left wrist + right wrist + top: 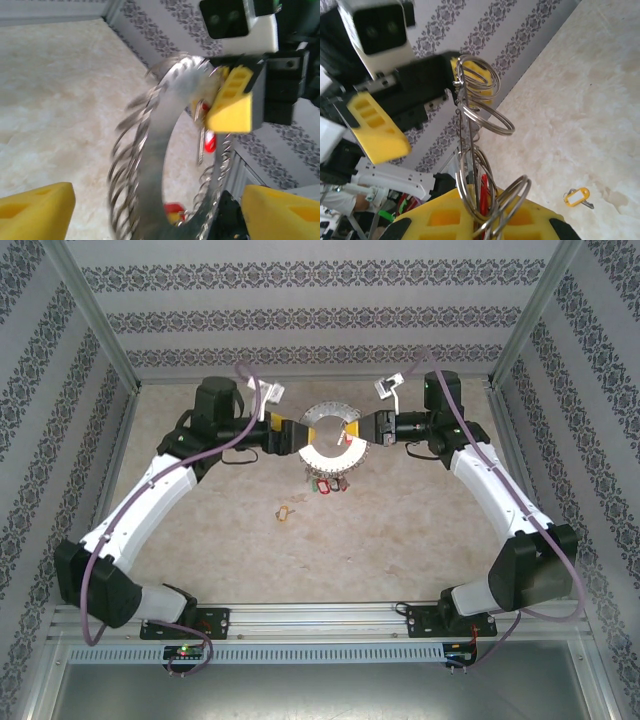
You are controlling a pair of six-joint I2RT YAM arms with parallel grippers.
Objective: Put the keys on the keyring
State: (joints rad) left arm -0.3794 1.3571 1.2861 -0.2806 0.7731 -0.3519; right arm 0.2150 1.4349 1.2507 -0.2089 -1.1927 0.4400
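The keyring [330,432], a wide silver hoop fringed with small split rings, hangs in the air at the table's far middle between both grippers. My right gripper [362,430] is shut on its right rim; in the right wrist view the yellow pads [445,220] pinch the rim [470,150]. My left gripper [297,433] stands open at the hoop's left side, its fingers [37,210] spread wide on either side of the blurred keyring [155,150]. Keys with red and green tags [327,483] dangle under the hoop. A yellow-tagged key [285,510] lies loose on the table.
Patterned walls and metal frame posts [100,330] close in the beige table [400,530] on three sides. The yellow-tagged key [577,196] lies on the table surface a little left of the middle. Both arm bases stand on the rail [320,620] at the near edge.
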